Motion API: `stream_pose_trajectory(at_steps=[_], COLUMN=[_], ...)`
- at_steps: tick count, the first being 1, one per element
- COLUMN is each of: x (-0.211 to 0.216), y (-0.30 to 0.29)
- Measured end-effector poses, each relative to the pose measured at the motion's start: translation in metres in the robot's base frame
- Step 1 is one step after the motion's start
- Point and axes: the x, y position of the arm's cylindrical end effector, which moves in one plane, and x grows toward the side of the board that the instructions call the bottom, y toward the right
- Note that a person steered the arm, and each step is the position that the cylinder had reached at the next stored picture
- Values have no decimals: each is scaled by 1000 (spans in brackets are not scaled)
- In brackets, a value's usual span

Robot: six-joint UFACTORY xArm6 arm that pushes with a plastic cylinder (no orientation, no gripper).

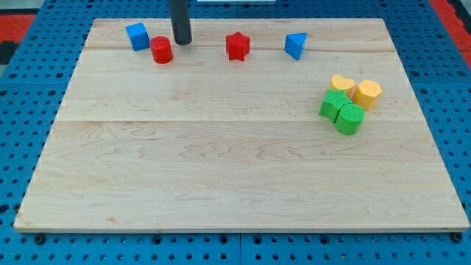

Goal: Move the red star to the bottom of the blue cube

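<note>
The red star (237,46) lies near the view's top, about the middle of the wooden board (235,169). The blue cube (137,35) sits at the top left. A red cylinder (161,50) stands just to the lower right of the blue cube. My tip (182,41) rests on the board just right of the red cylinder and well left of the red star, touching neither that I can tell.
A blue triangular block (295,45) lies right of the red star. At the right, two yellow blocks (341,84) (367,93) and two green blocks (333,103) (350,118) are clustered together. The board rests on a blue pegboard table (22,110).
</note>
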Motion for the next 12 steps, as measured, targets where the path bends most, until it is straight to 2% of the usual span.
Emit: stream_pose_trajectory(at_steps=[1,2,3,4,6,8,9,10,12], x=[26,18,-14,-62,-23,30,36,77,50], y=[-29,-56,13,75,151,24,60,53,-44])
